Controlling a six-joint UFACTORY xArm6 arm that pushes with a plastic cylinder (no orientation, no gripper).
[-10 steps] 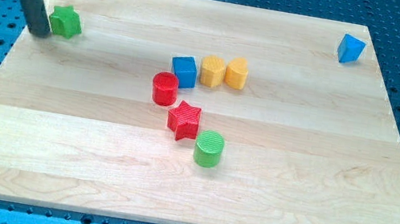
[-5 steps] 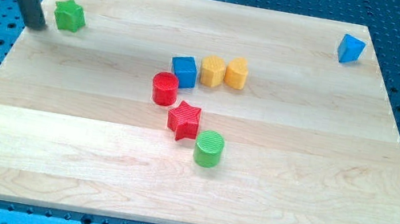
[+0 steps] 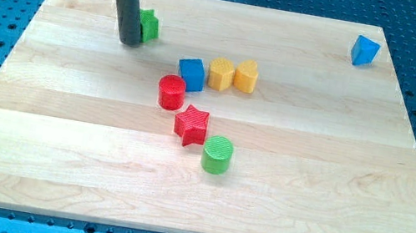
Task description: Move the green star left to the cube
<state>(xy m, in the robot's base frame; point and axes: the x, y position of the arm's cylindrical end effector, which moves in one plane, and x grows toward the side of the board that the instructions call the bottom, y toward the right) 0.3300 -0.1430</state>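
The green star (image 3: 150, 25) lies near the view's top, left of centre, partly hidden behind my rod. My tip (image 3: 129, 41) rests on the board, touching the star's left side. The blue cube (image 3: 191, 74) sits below and to the right of the star, in a row with two yellow blocks. A second blue block (image 3: 364, 50) lies at the top right corner.
A yellow block (image 3: 221, 74) and another yellow block (image 3: 246, 75) stand right of the blue cube. A red cylinder (image 3: 171, 92), a red star (image 3: 191, 124) and a green cylinder (image 3: 218, 154) trail below it. The wooden board (image 3: 58, 151) ends in blue perforated table.
My tip has swept to the right along the top of the board, and the green star has moved right with it, from the far left edge toward the blue cube.
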